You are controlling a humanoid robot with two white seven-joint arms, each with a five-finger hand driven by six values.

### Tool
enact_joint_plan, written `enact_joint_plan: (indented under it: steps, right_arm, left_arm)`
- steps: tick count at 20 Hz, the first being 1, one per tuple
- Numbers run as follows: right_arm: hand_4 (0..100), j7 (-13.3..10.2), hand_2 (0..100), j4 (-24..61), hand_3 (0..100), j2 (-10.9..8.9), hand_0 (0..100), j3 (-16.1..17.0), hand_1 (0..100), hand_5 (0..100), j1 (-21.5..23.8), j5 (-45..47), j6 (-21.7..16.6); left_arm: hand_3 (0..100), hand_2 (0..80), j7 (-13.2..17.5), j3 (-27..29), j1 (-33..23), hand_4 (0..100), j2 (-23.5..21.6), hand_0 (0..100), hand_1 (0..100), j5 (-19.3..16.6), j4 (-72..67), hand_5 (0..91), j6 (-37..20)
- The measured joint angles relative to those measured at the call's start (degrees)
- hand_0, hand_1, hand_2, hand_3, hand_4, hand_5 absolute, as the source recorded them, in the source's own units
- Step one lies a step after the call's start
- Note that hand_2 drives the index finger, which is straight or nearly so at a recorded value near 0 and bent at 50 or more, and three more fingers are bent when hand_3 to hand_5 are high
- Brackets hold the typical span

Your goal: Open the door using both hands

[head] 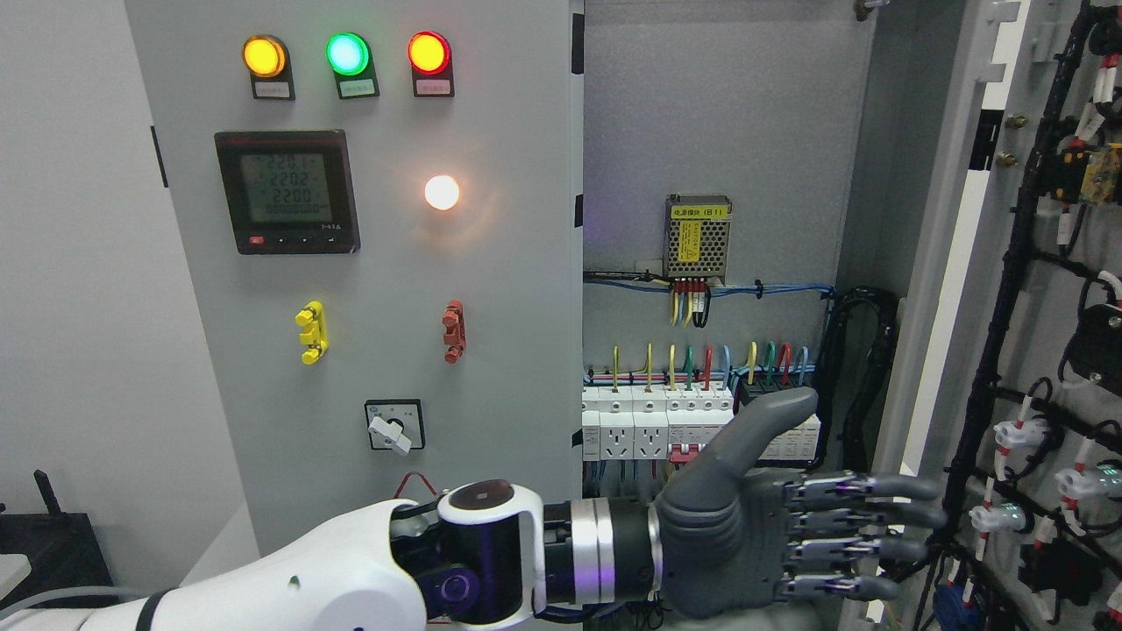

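An electrical cabinet fills the view. Its left door (368,263) is closed and carries lamps, a meter and switches. The right door (1034,289) is swung wide, showing its wired inner face. My left arm comes in from the lower left and reaches across to the right. My left hand (789,517) is open, fingers (877,526) stretched straight toward the right door's inner edge, thumb raised. I cannot tell whether the fingertips touch the door. The right hand is out of view.
Inside the cabinet are a power supply (698,237), rows of breakers (657,421) and coloured wires. Black cable bundles (1008,307) and connectors hang on the open door. A dark box (53,561) sits at the lower left.
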State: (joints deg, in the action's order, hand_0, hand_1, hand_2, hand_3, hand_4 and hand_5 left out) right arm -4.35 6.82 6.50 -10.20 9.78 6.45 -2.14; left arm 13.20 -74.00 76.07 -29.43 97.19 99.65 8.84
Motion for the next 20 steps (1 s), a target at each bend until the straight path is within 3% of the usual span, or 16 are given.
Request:
enact_joint_plan:
  steps: [20]
  right_arm:
    - [0, 0.0, 0, 0.0, 0, 0.0, 11, 0.0, 0, 0, 0.0, 0.0, 0.0]
  left_arm:
    - [0, 0.0, 0.9, 1.9, -33.9, 3, -28.7, 0, 0, -18.2, 7.4, 0.0, -0.7]
